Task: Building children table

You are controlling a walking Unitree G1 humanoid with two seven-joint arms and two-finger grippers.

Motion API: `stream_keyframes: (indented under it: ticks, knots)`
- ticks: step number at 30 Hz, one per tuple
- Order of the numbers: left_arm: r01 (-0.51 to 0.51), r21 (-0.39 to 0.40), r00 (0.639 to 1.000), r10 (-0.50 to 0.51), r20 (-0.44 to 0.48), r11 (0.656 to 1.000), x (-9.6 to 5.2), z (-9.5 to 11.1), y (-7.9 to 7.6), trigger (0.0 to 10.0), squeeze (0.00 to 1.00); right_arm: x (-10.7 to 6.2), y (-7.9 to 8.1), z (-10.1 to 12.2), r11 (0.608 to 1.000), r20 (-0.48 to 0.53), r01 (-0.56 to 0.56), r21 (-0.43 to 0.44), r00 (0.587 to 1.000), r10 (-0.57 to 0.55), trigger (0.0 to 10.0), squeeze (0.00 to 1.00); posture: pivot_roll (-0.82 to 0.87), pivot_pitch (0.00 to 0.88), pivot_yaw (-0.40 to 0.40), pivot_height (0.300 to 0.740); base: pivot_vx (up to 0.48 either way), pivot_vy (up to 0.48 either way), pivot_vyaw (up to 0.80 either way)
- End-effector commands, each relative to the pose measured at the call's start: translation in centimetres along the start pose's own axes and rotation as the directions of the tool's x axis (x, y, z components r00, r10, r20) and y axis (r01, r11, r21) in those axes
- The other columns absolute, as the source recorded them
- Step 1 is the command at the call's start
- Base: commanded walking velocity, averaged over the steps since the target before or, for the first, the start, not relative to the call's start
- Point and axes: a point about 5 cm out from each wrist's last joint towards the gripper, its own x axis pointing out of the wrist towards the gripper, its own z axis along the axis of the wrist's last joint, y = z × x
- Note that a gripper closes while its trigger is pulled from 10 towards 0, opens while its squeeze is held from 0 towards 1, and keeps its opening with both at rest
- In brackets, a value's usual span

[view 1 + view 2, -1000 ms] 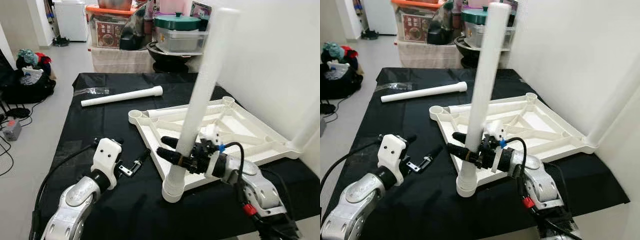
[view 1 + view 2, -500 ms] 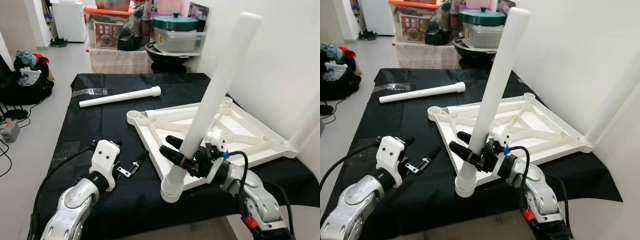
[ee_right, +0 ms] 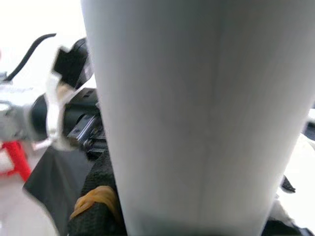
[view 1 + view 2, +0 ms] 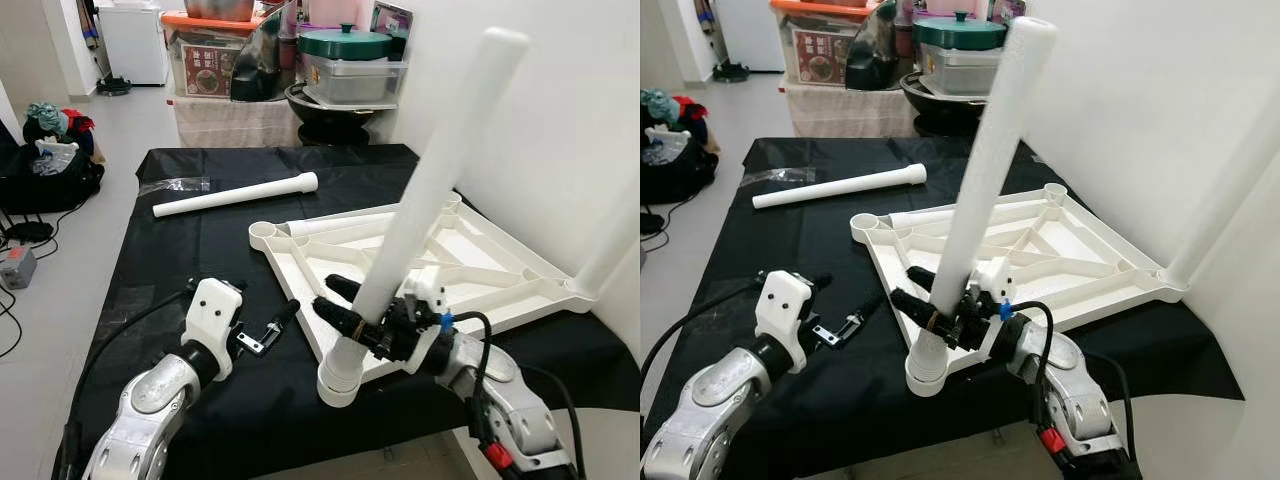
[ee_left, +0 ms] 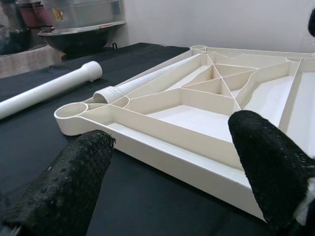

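Left hand [image 4: 262, 333] hovering low over the black-covered counter [image 4: 170, 250], fingers spread apart, nothing between them, tips aimed at the near-left edge of the tabletop. Loose white leg [image 4: 236, 193] lay flat farther back on the counter, collared end toward the right, well apart from both hands. White plastic tabletop [image 4: 480, 265] lay upside down on the right half of the counter, ribbed underside up: raised rim, crossing diagonal ribs, round sockets at the corners. Second loose leg [image 5: 139, 84] lay inside the tabletop along its back-left rim, threaded end near the empty corner socket [image 4: 265, 232]. Near corner carried a tall white leg [image 4: 420, 200], smooth tube with a flared collar at the base, leaning up and to the right. Right hand [image 4: 350, 310] clamped around that leg just above the collar, black fingers on either side. Another leg [image 4: 610, 245] stood at the far right corner, beside the white wall. Behind the counter, a clear bin with green lid [image 4: 355, 65] on a dark basin; contents unreadable.
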Motion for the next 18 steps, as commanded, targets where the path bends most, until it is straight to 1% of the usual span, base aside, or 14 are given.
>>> stream_keyframes:
  ticks: [1, 4, 9, 14, 18]
  knots:
    - [0.008, -0.004, 1.000, -0.008, -0.004, 1.000, -0.06, -0.26, -0.16, 10.0, 0.00, -0.61, 0.91, -4.21, 0.994, -0.187, -0.004, 0.113, 0.982, 0.025, 10.0, 0.00, 0.10, 0.000, -0.085, 0.740, 0.000, 0.000, 0.00]
    - [0.004, -0.005, 1.000, -0.004, -0.004, 1.000, -0.08, -0.30, -0.16, 10.0, 0.00, -0.74, 0.91, -4.33, 0.995, -0.214, -0.020, 0.098, 0.976, 0.041, 10.0, 0.00, 0.10, 0.000, -0.089, 0.740, 0.000, 0.000, 0.00]
    - [0.005, -0.009, 1.000, -0.005, -0.003, 1.000, 0.03, -0.33, -0.35, 10.0, 0.00, -1.02, 0.88, -4.39, 0.995, -0.233, -0.031, 0.095, 0.971, 0.052, 10.0, 0.00, 0.09, 0.000, -0.089, 0.740, 0.000, 0.000, 0.00]
    - [0.007, -0.015, 1.000, -0.007, -0.001, 1.000, 0.08, -0.34, -0.58, 10.0, 0.00, -1.37, 0.91, -4.51, 0.992, -0.236, -0.022, 0.120, 0.970, 0.051, 10.0, 0.00, 0.09, 0.000, -0.092, 0.740, 0.000, 0.000, 0.00]
    - [0.004, -0.018, 1.000, -0.004, -0.006, 1.000, -0.03, -0.48, -0.42, 10.0, 0.00, -1.23, 1.20, -4.72, 0.989, -0.229, -0.028, 0.146, 0.971, 0.062, 10.0, 0.00, 0.09, 0.000, -0.093, 0.740, 0.000, 0.000, 0.00]
